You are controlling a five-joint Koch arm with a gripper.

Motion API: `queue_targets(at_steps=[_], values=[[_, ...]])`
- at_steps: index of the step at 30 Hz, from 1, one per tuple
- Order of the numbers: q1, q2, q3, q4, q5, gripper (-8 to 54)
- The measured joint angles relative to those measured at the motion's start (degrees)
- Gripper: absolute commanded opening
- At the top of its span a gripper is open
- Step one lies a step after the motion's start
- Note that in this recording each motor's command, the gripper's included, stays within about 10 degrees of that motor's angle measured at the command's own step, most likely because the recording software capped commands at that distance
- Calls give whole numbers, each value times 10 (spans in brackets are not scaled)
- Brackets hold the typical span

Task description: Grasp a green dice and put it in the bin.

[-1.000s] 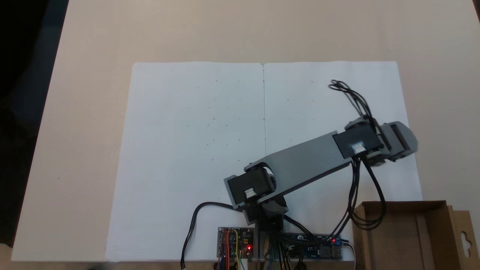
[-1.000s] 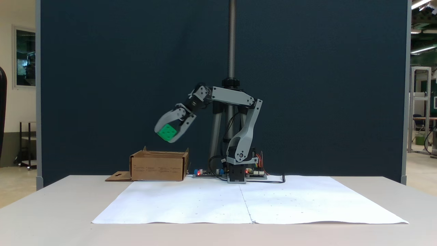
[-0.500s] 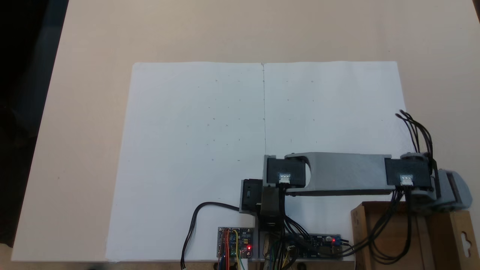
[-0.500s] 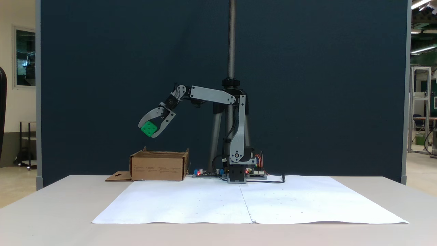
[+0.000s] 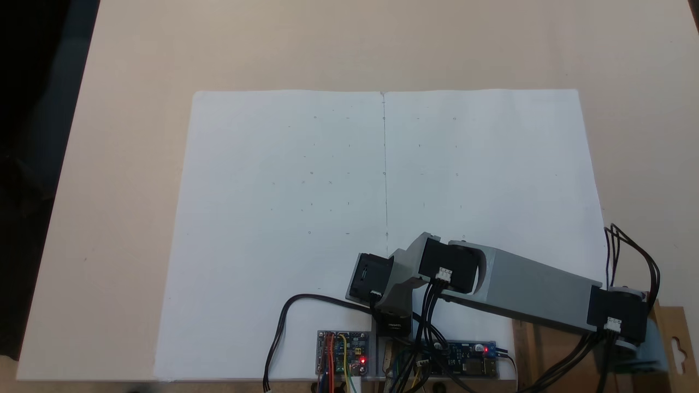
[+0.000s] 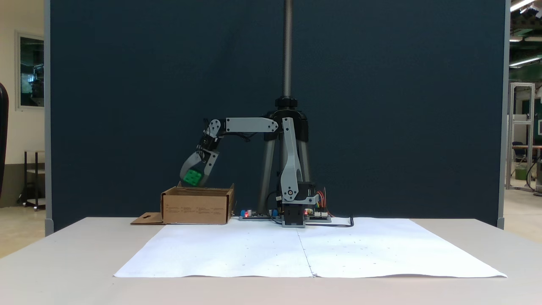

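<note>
Beneath me 2 white paper sheets cover the beige table; circuit boards sit nearby.

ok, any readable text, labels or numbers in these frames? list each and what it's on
None can be read.
Bin: faint rows of print on the front wall, too small to read.
Circuit boards at the arm's base: markings too small and blurred to read.
White paper sheet: only tiny pencil marks, no legible characters.
Green dice in the gripper: pips, count unclear, no text.
</note>
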Motion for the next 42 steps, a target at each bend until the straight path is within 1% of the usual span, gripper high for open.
queue_targets(at_steps=[9,10,12,13,15,16,23,27,31,37,42], values=[[-4,0,4,75,-20,123],[-4,0,5,76,-20,149],[-5,0,6,77,-21,323],[-8,-3,6,77,-20,336],[-11,-4,6,77,-22,408],[-11,-4,6,77,-24,425],[-22,-4,7,55,-25,425],[-62,-3,7,47,-25,423],[-114,33,7,41,-20,422],[-243,142,7,-1,94,422],[-396,187,7,-2,186,423]])
